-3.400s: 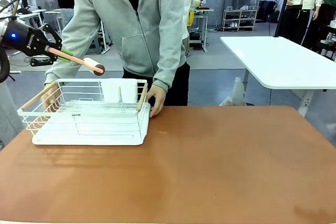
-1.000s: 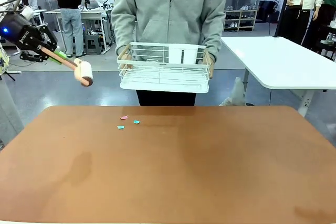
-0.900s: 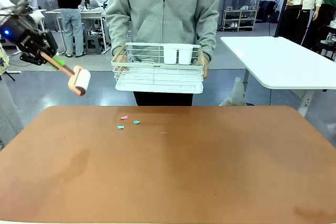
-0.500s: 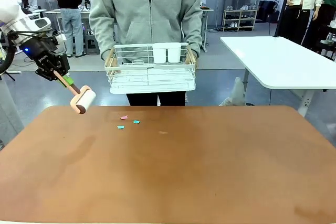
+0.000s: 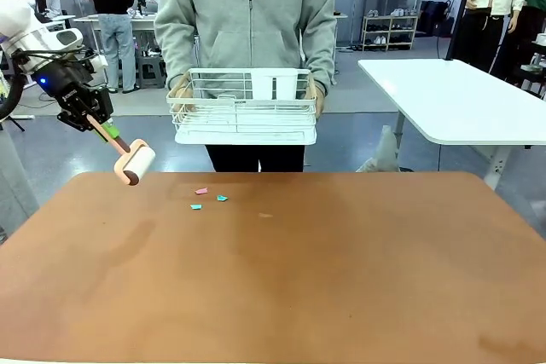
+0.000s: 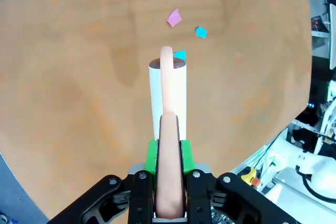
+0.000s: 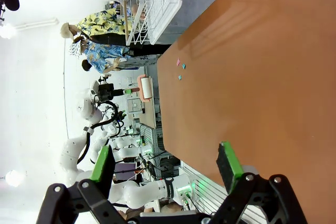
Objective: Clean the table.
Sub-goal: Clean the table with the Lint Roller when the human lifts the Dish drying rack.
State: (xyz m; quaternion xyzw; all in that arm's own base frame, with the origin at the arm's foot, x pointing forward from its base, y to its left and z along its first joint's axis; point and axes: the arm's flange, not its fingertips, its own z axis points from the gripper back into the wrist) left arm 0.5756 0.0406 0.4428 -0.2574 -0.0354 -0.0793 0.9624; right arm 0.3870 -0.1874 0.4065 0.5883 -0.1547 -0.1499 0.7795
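copper-brown table (image 5: 341, 279) lies just below the left claw (image 5: 98, 124), clamped on a lint roller (image 5: 135, 162).

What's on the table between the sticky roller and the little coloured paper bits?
Nothing. In the front view, the table is bare between the roller and the paper bits.

On table (image 5: 358, 279): scraps (image 5: 210, 199); roller (image 5: 135, 162) to their left.

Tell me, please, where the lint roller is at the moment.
In the front view the lint roller hangs from the left gripper over the table's far left edge, left of the three paper scraps.
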